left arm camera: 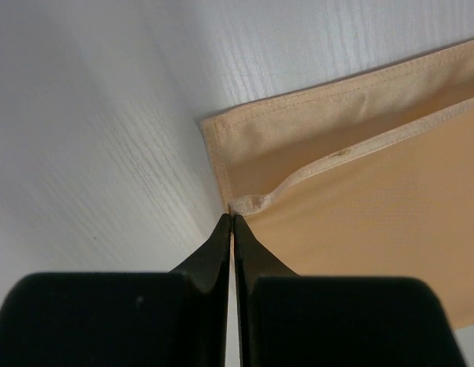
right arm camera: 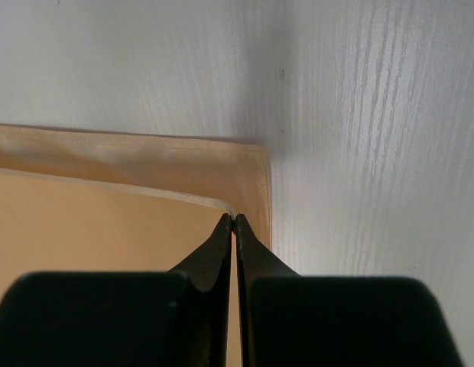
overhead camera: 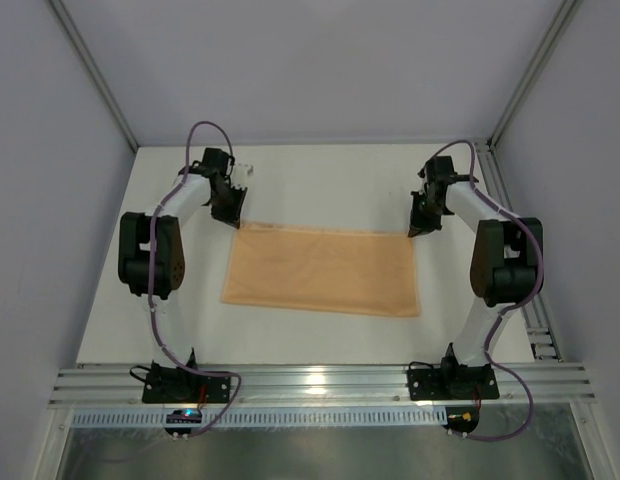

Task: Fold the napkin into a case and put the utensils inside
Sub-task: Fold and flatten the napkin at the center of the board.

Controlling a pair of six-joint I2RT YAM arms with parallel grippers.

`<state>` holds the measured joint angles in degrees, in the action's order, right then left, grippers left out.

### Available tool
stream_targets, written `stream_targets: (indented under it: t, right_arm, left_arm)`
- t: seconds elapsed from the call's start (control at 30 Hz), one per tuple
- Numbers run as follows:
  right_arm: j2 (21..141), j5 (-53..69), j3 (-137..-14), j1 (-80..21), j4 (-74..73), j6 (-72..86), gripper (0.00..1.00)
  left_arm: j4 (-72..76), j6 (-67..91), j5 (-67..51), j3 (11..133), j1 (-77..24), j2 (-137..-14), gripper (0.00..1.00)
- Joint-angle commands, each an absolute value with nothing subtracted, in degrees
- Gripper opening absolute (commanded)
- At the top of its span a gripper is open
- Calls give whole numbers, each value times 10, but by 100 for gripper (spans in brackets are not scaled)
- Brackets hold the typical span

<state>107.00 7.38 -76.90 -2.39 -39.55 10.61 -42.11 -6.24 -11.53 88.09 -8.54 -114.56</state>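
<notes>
Peach napkin (overhead camera: 323, 270) lies folded on the white worktop (overhead camera: 320, 180). I see the left jaws pinching its far left top-layer corner, the right jaws pinching the far right one.

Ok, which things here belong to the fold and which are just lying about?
Job: thin peach-orange cloth napkin, folded over; left gripper and right gripper, each shut on a corner of its top layer.
Not the job: white table, silver metal rail.

L pincer (left arm camera: 233, 218) closed, tips down | R pincer (right arm camera: 234, 219) closed, tips down
</notes>
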Motion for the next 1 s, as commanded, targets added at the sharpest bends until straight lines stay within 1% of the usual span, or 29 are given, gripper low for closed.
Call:
stream_targets:
  t: [0.0, 0.27, 0.5, 0.73, 0.97]
  right_arm:
    - [1042, 56, -774, -23, -400, 96, 3]
    - [1067, 56, -777, -15, -379, 98, 3]
    - [1112, 46, -782, -12, -362, 99, 3]
    - [1129, 40, -784, -12, -364, 98, 3]
    - [1124, 35, -800, -12, -373, 102, 3]
  left_arm:
    - [-432, -48, -120, 916, -83, -1118, 0]
    - [-397, -34, -131, 925, -83, -1130, 0]
    - [-340, -25, -112, 934, -86, -1181, 0]
    - [-345, -11, -103, 961, -91, -1232, 0]
    - [-342, -10, -104, 954, -91, -1223, 0]
